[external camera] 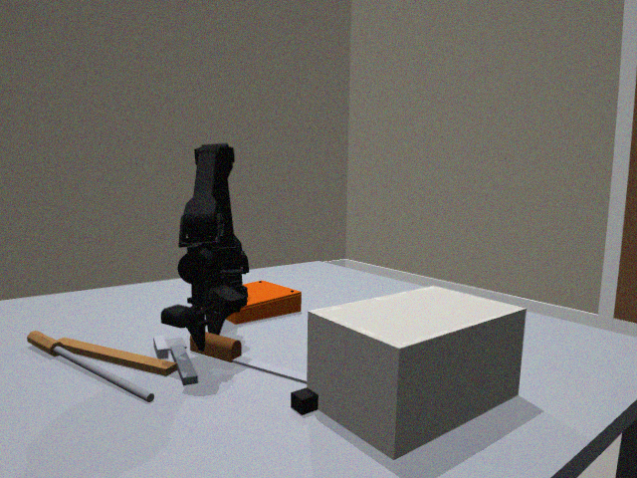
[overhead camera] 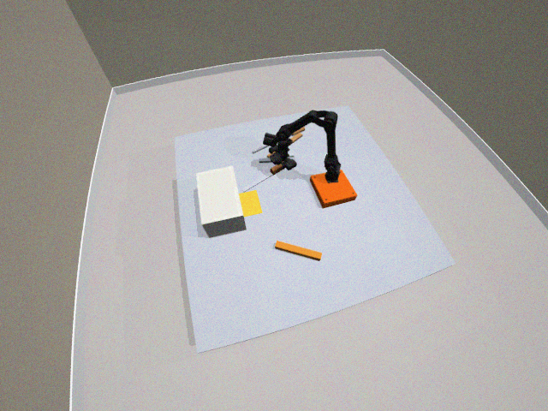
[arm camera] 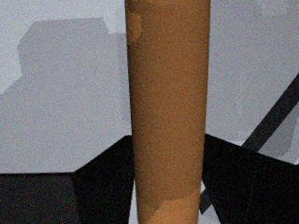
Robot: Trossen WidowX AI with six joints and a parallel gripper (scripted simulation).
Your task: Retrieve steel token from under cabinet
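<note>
My gripper (overhead camera: 283, 163) (external camera: 206, 340) (arm camera: 163, 142) is shut on the brown wooden handle (overhead camera: 276, 169) (external camera: 221, 348) (arm camera: 168, 93) of a thin-rod tool, held low over the table. Its thin rod (overhead camera: 259, 182) (external camera: 267, 371) reaches toward the cabinet (overhead camera: 218, 194) (external camera: 354, 380); its far end shows in the top view near the cabinet's front and a corner of the marked area, and is hidden behind the cabinet in the exterior view. The yellow marked area (overhead camera: 252, 203) lies along the cabinet's front. The token and the vent slots are not visible in any view.
A grey rod with a wooden handle (overhead camera: 259, 149) (external camera: 103, 373), a wooden stick (external camera: 117, 356) and a grey metal piece (external camera: 184, 362) lie beside the gripper. A black cube (external camera: 304, 401) is by the cabinet's corner. An orange bar (overhead camera: 297, 250) lies apart. The arm stands on an orange base (overhead camera: 334, 192) (external camera: 272, 298).
</note>
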